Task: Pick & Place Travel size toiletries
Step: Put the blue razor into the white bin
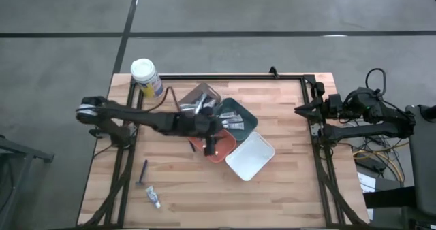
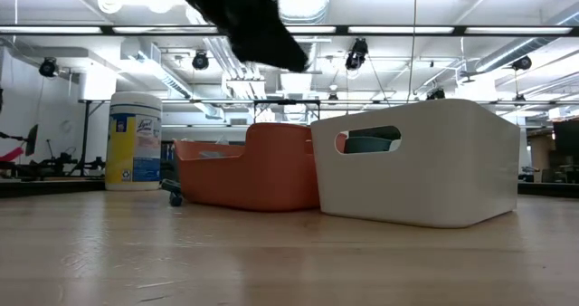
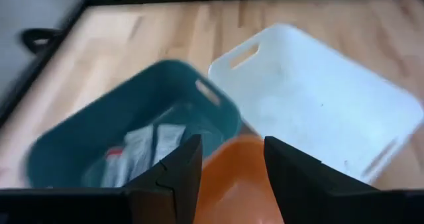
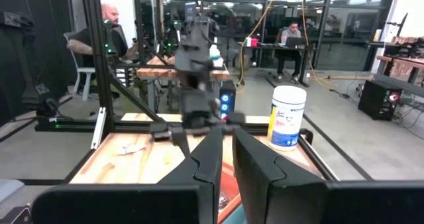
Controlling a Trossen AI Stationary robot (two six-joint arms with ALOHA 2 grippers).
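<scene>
Orange plastic tray (image 3: 232,177) beneath left end effector (image 3: 228,168), fingers parted, empty; best recentre over next tube before descending.

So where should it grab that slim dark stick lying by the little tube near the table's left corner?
Take the dark stick across the middle of its length, coming straight down from above. It lies flat on the table, with bare wood along both long sides.
</scene>
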